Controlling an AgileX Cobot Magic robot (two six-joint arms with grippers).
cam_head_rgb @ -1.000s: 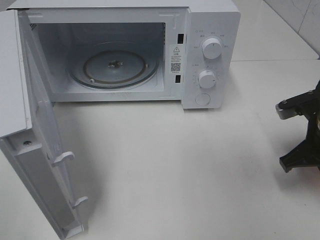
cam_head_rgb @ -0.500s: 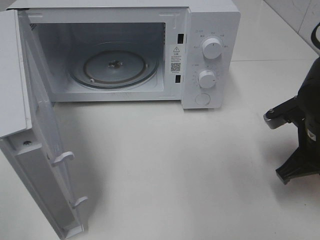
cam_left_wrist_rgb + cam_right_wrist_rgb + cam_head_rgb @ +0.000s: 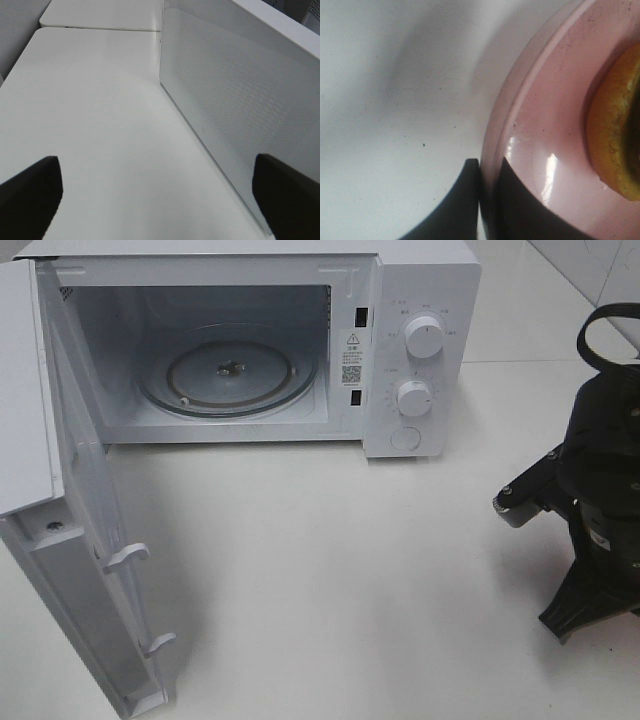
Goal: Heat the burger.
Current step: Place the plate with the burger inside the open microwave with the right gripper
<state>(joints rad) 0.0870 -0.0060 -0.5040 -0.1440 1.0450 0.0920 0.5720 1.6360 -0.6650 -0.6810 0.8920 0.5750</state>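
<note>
The right pincer (image 3: pixel 487 172) clamps the pink plate (image 3: pixel 545 125) by its rim, the burger (image 3: pixel 612 135) on it just beyond; the left pincer (image 3: pixel 159 192) gapes wide.

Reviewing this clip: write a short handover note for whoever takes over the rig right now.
Left pincer: open, holding nothing, beside the swung-out microwave door.
Right pincer: shut on the rim of the pink plate, which carries the burger, out to the right of the microwave.
Done: door open, plate gripped.
Left: the burger is not yet on the turntable. Carry the plate in, release, shut the door, start heating.
</note>
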